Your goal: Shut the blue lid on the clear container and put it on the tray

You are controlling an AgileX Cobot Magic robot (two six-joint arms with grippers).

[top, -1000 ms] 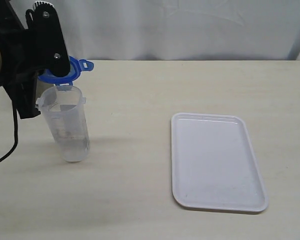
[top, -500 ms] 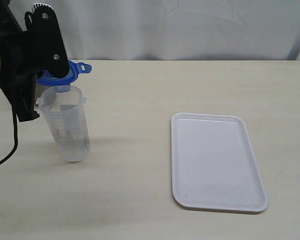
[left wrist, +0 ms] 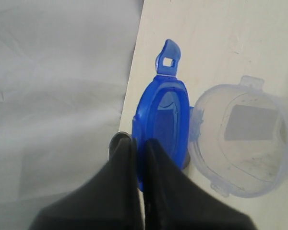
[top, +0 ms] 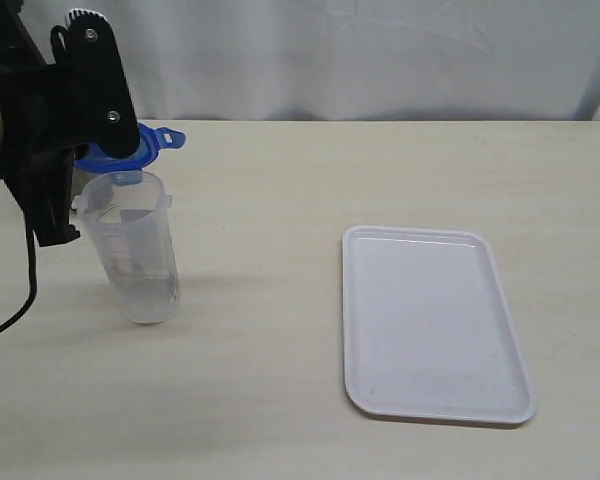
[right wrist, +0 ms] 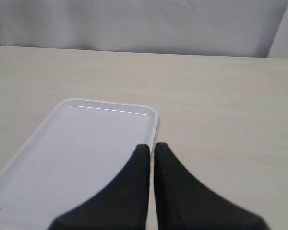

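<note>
The blue lid [top: 140, 143] [left wrist: 164, 110] hangs edge-on in my left gripper [left wrist: 140, 143], which is shut on its rim. It sits just above and behind the open mouth of the clear container [top: 135, 243] [left wrist: 242, 143], which stands upright at the table's left. One snap flap [top: 171, 137] sticks out to the right. The white tray [top: 430, 320] [right wrist: 77, 153] lies flat at the right. My right gripper [right wrist: 150, 146] is shut with nothing in it, hovering just short of the tray; it does not show in the exterior view.
A white curtain [top: 380, 50] backs the beige table [top: 280, 400]. Under the lid, a round dark-rimmed object [left wrist: 116, 143] peeks out in the left wrist view. The left arm's black body [top: 50, 120] fills the upper left.
The lid and my left gripper dipped slightly over the last second and are still moving. The container and tray have not moved.
</note>
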